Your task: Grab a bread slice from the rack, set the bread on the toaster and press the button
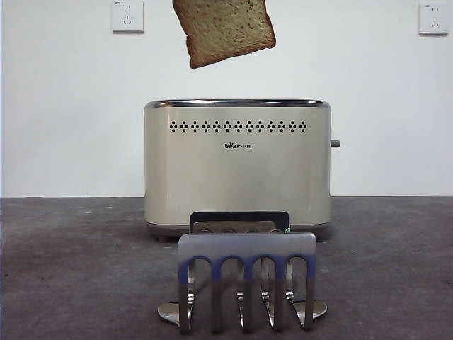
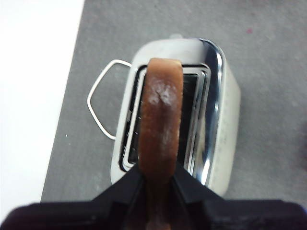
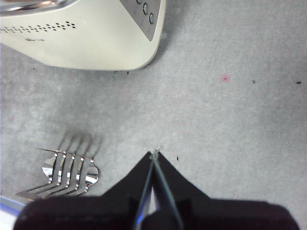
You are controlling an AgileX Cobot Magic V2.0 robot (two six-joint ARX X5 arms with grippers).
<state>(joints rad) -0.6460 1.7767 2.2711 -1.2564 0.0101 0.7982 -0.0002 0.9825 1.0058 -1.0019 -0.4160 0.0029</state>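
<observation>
- Bread (image 1: pixel 225 30) hangs in the air, well above the toaster (image 1: pixel 237 170), tilted, its top cut off by the frame edge in the front view.
- Left end effector (image 2: pixel 156 179) is clamped on the slice's edge; the left wrist view looks down the crust (image 2: pixel 160 120) straight at the toaster's open slots (image 2: pixel 192 120). The slice seems lined up roughly over a slot, not yet in it.
- Right end effector (image 3: pixel 154 160) waits high over the bare tabletop (image 3: pixel 230 124), jaws pressed together, nothing between them. The rack (image 3: pixel 72 170) is near it, the toaster's control end (image 3: pixel 144 14) farther off.
- Rack (image 1: pixel 246 283) stands in front of the toaster, its slots without bread.
- Button (image 1: pixel 335 144) sticks out from the toaster's narrow end, untouched.
- Handling, as a judgement: the slice is light, soft and crumbly. A hard pinch would dent or tear it; a weak one lets it swing or slip. Holding it at one edge, faces between the jaws, leaves the lower part free to enter the slot.
- Tilt matters: a slanted slice may catch on the chrome rim (image 1: pixel 237 103) or the slot's wire guides. Square it before lowering.
- Step in hand, judged: carrying to the toaster. Lowering, release and button press remain.
</observation>
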